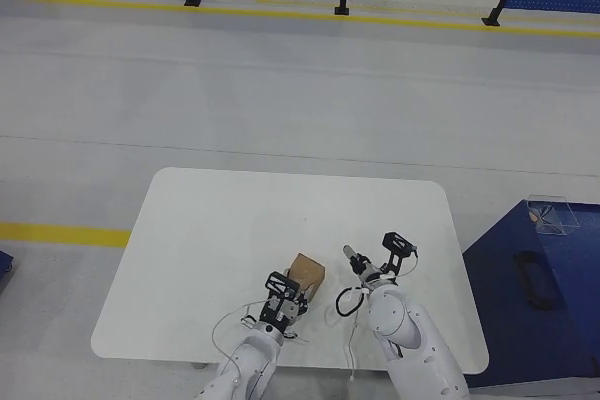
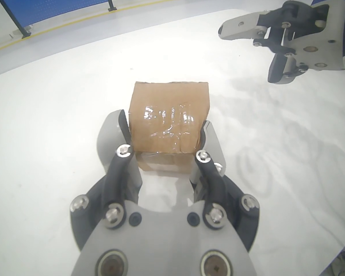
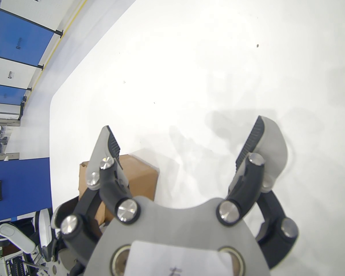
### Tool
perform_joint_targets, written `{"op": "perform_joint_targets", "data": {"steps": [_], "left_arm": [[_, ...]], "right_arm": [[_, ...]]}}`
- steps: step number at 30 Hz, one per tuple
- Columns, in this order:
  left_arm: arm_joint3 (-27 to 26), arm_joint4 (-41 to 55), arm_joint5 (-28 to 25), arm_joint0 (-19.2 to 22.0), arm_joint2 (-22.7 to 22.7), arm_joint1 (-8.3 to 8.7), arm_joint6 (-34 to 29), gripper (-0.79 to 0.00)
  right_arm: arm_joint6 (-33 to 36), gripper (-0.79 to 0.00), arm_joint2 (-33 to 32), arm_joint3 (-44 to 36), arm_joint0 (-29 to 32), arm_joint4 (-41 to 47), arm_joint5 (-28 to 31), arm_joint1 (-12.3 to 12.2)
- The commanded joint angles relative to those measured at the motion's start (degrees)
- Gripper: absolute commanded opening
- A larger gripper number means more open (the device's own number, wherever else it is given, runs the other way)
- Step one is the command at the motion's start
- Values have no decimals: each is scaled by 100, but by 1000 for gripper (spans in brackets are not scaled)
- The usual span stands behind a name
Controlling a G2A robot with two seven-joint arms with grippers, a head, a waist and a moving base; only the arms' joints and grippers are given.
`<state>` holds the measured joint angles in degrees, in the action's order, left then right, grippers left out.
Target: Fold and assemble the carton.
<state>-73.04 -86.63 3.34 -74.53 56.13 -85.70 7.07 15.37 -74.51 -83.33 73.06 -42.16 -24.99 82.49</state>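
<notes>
Found near the front edge of the table (image 1: 230, 220), about mid-width: left gripper (image 2: 164, 123) partly closed at the taped brown carton (image 2: 169, 99), carton closed and seated on the surface. Noted just beyond, toward the right edge: right gripper (image 3: 184, 129) spread wide, holding nothing.

Carton (image 2: 169, 96) brown, clear shiny tape (image 2: 166, 129); table (image 1: 230, 220) white; floor (image 1: 280, 90) pale grey, yellow lines (image 1: 50, 234).

Much of the carton (image 3: 143, 179) behind the right gripper (image 3: 184, 124)
</notes>
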Motion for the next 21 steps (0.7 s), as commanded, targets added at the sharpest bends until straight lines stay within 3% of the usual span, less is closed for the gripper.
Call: {"op": "perform_joint_targets", "data": {"steps": [1, 4, 7, 12, 15, 16, 17, 21], "left_arm": [[-152, 277, -108, -100, 33, -5, 180, -785], [-548, 1462, -554, -347, 165, -37, 290, -785], [-1041, 3514, -696, -629, 395, -108, -320, -785], [-1463, 6346, 224, -703, 909, -166, -2106, -785], [-1358, 6702, 689, -614, 1184, -142, -2346, -785], [-1304, 6779, 876, -581, 1217, -143, -2385, -462], [-1267, 7037, 941, -565, 1246, -151, -2507, 0], [-1312, 7252, 900, -587, 1412, -119, -2587, 0]], "right_arm": [[0, 0, 0, 0, 0, 0, 0, 0], [0, 0, 0, 0, 0, 0, 0, 0], [0, 0, 0, 0, 0, 0, 0, 0], [-95, 0, -71, -80, 92, 20, 145, -14], [-64, 0, -37, -133, 129, -85, 249, -25], [-42, 0, -25, -138, 129, -109, 277, -27], [-42, 0, -25, -138, 129, -109, 277, -27], [-42, 0, -25, -138, 129, -109, 277, -27]]}}
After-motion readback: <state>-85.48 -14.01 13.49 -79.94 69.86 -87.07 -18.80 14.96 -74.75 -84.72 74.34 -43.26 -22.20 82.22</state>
